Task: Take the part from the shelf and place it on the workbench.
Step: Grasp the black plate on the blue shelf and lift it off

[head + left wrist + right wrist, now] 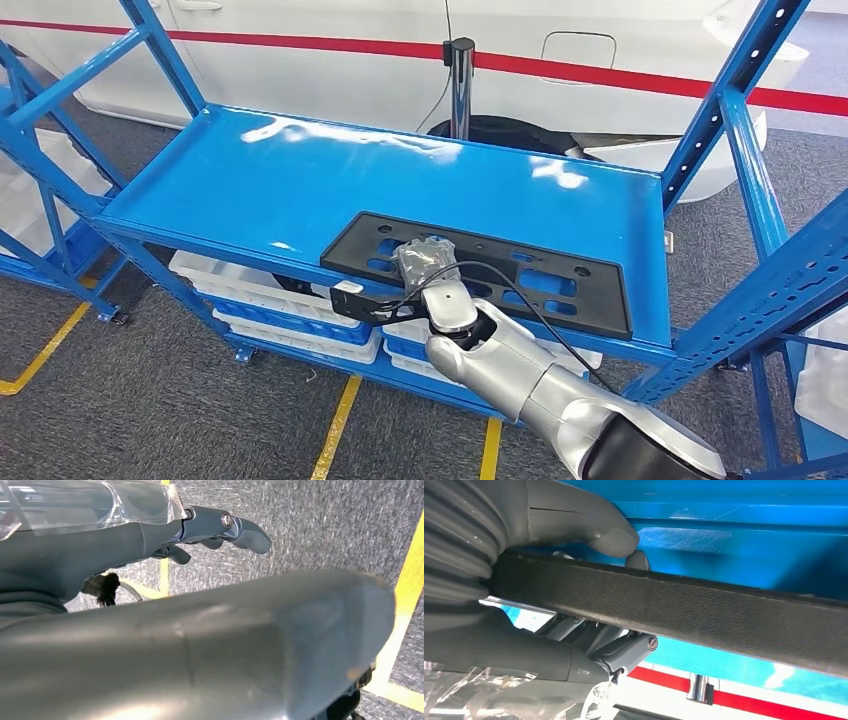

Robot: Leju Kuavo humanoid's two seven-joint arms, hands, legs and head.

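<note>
A flat black plastic part [520, 275] with several cut-outs lies on the front right of the blue shelf board [300, 180]. My right hand [425, 262] grips its near long edge, towards the part's left end. The right wrist view shows the part's edge [684, 605] clamped between the thumb [589, 525] on one face and the fingers [624, 650] on the other. My left hand [200, 530] hangs over grey carpet and holds nothing, its fingers stretched out away from the thumb.
White bins [260, 290] fill the lower shelf levels. Blue uprights [730, 100] frame the shelf on both sides. Behind it stand a chrome post [460, 90] and a white car behind a red barrier belt. Yellow lines [335, 430] mark the carpet.
</note>
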